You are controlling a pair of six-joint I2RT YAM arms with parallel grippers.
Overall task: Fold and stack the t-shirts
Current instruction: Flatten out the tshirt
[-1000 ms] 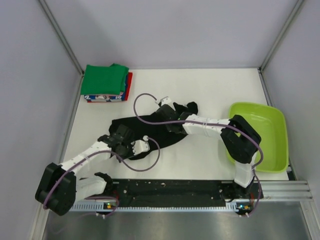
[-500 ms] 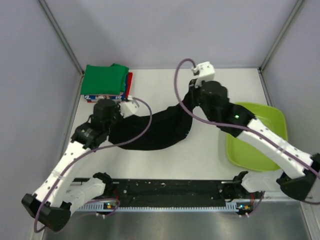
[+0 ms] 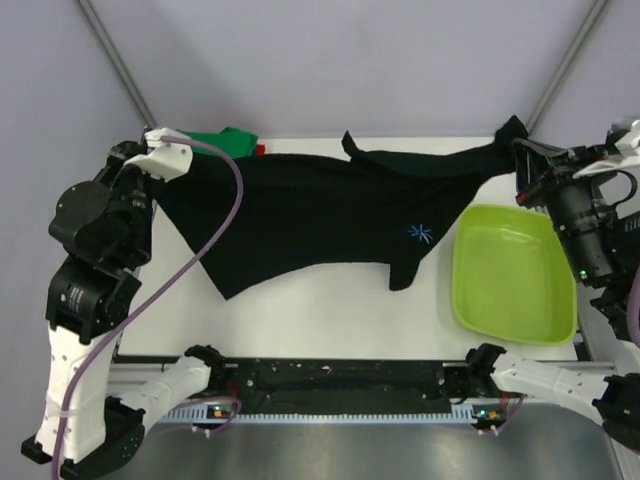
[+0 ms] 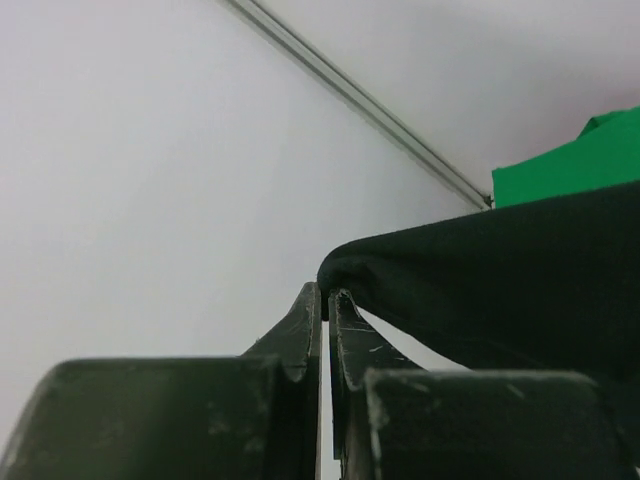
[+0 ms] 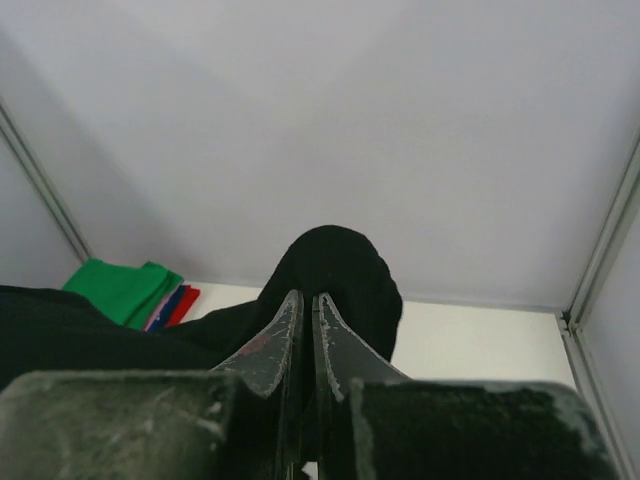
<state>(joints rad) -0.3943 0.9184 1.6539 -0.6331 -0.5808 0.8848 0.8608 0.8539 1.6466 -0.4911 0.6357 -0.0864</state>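
Left tool (image 4: 322, 292): jaws pressed together, pinching one corner of the black t-shirt (image 3: 320, 210); raised above the far-left corner of the worktop (image 3: 330, 325).
Right tool (image 5: 305, 295): closed just as tightly, with a bunched black fold gripped between the tips; held high near the far-right corner of the worktop, beyond the tub (image 3: 512, 275).
Black t-shirt: stretched wide between both tools along the far edge of the worktop, lifted at both ends and sagging in the middle. Lower edge uneven, with one point hanging left of centre and another dropping just beside the tub. Contact with the worktop impossible to judge.
Star mark (image 3: 420, 234): light blue, on the right half of the black cloth, near the tub's far-left corner.
Folded stack: at the far-left corner of the worktop, largely hidden behind the black cloth in the overhead view. Green t-shirt (image 3: 225, 140) on top, the edge of a red t-shirt (image 5: 186, 302) under it, and a blue strip beside the red in the right wrist view, its pattern too small to tell.
Tub: lime green, at the right edge of the worktop, apart from the stack.
Cable (image 3: 215, 235): purple, looping from the left wrist down across the left arm.
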